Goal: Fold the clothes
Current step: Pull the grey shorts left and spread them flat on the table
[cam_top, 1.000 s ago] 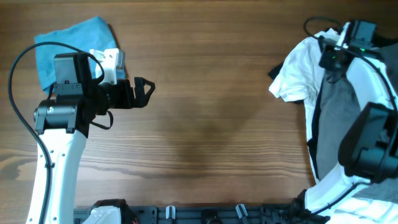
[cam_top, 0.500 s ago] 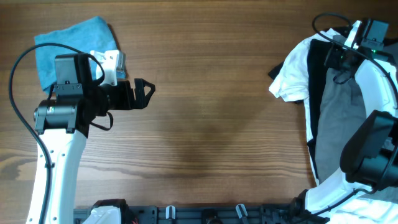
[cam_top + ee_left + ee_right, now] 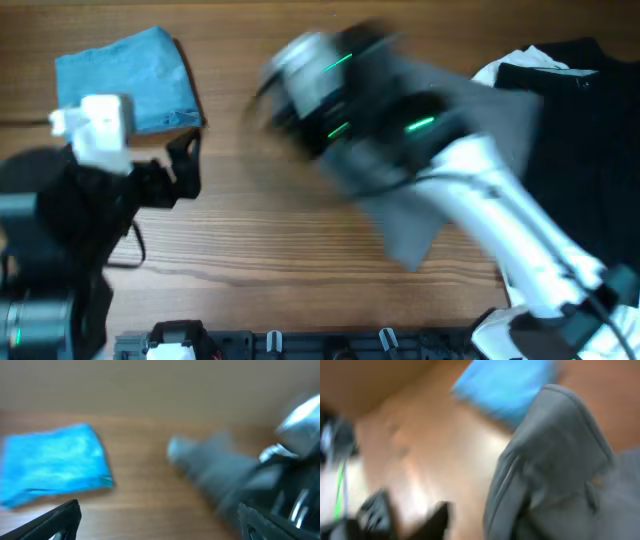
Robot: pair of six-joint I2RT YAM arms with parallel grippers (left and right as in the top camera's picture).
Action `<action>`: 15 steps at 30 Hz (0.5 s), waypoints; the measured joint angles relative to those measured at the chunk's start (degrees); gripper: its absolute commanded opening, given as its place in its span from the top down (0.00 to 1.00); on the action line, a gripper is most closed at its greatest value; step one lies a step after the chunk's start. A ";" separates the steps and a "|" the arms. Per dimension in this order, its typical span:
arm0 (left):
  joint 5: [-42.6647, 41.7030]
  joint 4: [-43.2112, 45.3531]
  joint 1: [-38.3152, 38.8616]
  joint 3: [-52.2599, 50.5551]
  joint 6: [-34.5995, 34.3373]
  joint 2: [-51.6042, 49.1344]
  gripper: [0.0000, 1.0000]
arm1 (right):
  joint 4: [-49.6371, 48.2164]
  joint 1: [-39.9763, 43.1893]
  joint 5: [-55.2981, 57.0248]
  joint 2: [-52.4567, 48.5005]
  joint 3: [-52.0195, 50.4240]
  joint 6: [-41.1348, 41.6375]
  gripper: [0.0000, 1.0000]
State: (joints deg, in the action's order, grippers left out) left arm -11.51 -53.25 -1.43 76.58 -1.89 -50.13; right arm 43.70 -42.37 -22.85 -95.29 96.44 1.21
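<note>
grey shorts (image 3: 418, 220) blurred, mid-table | blue piece (image 3: 125, 70) folded, far-left | black-white pile (image 3: 585, 110) right

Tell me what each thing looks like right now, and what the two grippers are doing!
blue cloth: folded, lying flat.
grey garment: unfolded, hanging loose from the right gripper, blurred.
black garment: lying spread out on the far right.
white piece: mostly hidden under the black garment.
left gripper: open, empty.
right gripper: letting go of the grey garment, blurred.
</note>
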 measured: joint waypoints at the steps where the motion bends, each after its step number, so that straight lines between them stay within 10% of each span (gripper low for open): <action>1: 1.88 -0.17 0.00 0.37 0.00 1.44 0.00 | 0.44 -3.67 2.23 -1.05 -0.02 0.04 0.01; 4: 6.19 -0.42 0.00 0.55 0.00 3.85 0.00 | 2.60 -11.32 14.23 -2.62 -0.52 1.22 0.00; 9: 7.37 -0.35 0.00 0.55 0.00 1.79 0.02 | 5.84 -0.76 23.06 0.37 -0.52 6.40 0.01; 15: -0.39 1.33 1.31 0.76 0.26 -15.69 0.67 | 10.36 22.56 14.64 7.13 -0.50 12.70 0.11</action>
State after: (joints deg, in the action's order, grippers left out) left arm -11.90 -51.92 -0.12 77.34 -1.63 -65.82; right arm 54.06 -19.81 -8.21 -88.16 95.94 13.91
